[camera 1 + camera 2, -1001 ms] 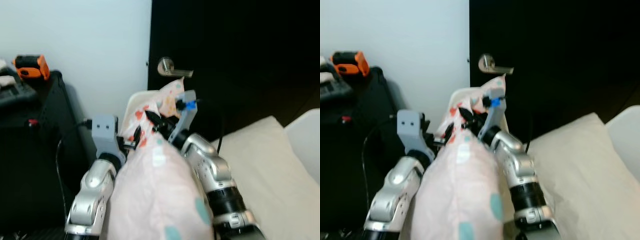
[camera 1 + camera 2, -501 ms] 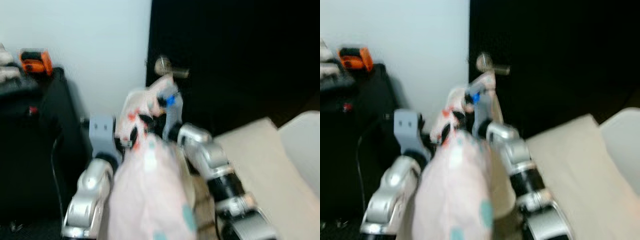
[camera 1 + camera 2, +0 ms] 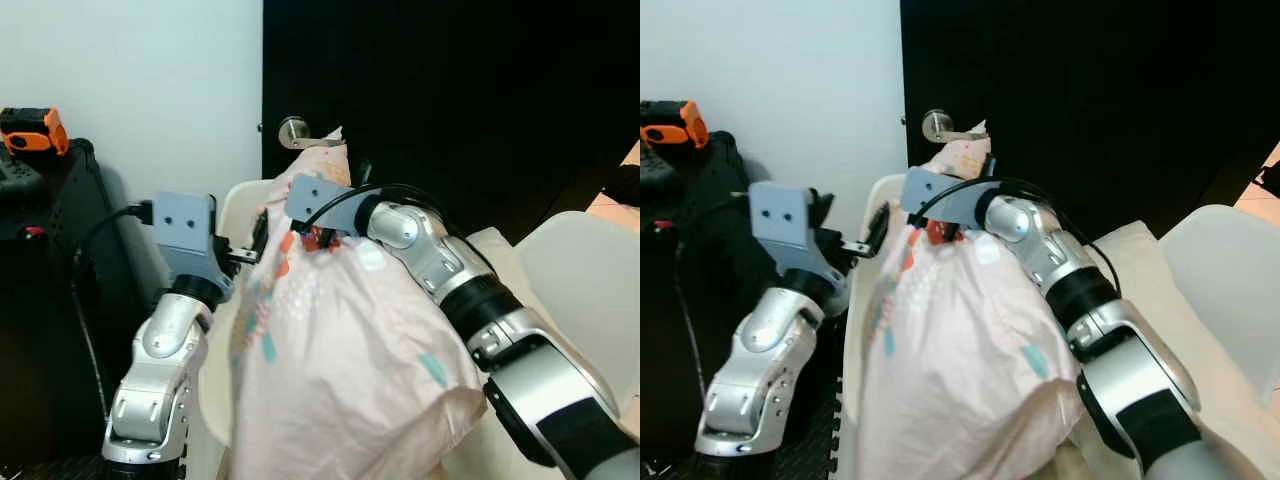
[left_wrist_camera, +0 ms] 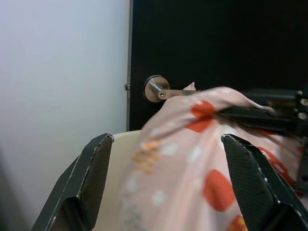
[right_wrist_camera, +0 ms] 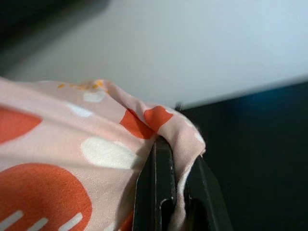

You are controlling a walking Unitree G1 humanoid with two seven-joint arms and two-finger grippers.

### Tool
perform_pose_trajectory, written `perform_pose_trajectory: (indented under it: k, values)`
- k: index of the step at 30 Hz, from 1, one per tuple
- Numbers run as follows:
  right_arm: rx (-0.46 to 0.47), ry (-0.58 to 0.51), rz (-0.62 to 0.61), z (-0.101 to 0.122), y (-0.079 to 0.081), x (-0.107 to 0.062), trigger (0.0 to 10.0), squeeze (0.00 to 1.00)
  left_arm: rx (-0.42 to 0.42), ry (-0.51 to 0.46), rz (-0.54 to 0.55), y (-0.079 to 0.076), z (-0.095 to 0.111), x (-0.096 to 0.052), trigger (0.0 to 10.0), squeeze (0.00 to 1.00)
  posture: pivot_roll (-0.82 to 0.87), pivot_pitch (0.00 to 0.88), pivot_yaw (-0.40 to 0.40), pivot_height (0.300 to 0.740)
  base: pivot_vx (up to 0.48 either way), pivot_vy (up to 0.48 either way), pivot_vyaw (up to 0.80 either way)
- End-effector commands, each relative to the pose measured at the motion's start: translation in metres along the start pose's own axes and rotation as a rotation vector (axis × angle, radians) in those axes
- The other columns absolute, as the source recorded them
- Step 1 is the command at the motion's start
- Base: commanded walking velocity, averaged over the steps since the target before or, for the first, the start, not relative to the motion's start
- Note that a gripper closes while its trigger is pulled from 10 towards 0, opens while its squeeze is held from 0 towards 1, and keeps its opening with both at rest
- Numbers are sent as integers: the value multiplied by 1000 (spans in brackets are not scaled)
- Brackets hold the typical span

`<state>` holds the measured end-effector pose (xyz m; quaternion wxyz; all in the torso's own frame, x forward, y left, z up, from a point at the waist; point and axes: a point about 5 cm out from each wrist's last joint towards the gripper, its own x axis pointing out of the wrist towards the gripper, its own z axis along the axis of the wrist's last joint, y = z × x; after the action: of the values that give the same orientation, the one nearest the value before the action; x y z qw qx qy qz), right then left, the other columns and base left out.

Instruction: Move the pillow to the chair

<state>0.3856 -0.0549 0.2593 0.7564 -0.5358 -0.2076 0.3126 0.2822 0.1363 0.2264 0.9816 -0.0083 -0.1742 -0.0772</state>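
The pink pillow (image 3: 340, 350), dotted red, teal and white, hangs in front of me between both arms. My right gripper (image 5: 177, 159) is shut on a fold of the fabric at the pillow's top corner, close to the door handle. It appears as well in the left eye view, where the right gripper (image 3: 315, 238) reaches in from the right. My left gripper (image 4: 166, 142) is open, its fingers (image 4: 96, 168) spread wide, with the pillow's upper part just ahead between them. The cream chair (image 3: 236, 205) stands right behind the pillow, its back rim against the wall and door.
A black door with a silver lever handle (image 3: 293, 131) is straight ahead. A black case (image 3: 45, 260) with an orange tool (image 3: 30, 130) on top stands at the left, with a cable hanging beside it. A white rounded seat (image 3: 575, 270) and a cream cushion (image 3: 492, 245) lie to the right.
The camera has turned right, so the door handle sits further left. My right arm now reaches across from the right, still holding the pillow's corner. The pillow hangs wider.
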Motion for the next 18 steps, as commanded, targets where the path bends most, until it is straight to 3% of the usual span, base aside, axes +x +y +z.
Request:
perform_pose_trajectory:
  k: [1,8,12,15,18]
  values:
    - [-95,-169,-74,29,-20,4,10000,0,-2,-20,-32,-4,9,2,10000,0,103,0,-103,740,0,0,0]
    - [-156,-186,65,24,1,6,10000,0,-22,-68,-123,-11,27,6,10000,0,117,0,-106,740,0,0,0]
    - [-212,-66,227,-6,12,-6,10000,0,-34,-58,-133,-13,26,5,10000,0,108,0,-97,740,0,0,0]
    - [-332,66,202,-33,-1,-17,10000,0,-44,-40,-144,-16,22,5,10000,0,92,0,-90,740,0,0,0]
    - [-393,120,158,-40,-10,-18,10000,0,-52,-36,-150,-17,22,6,10000,0,87,0,-87,740,0,0,0]
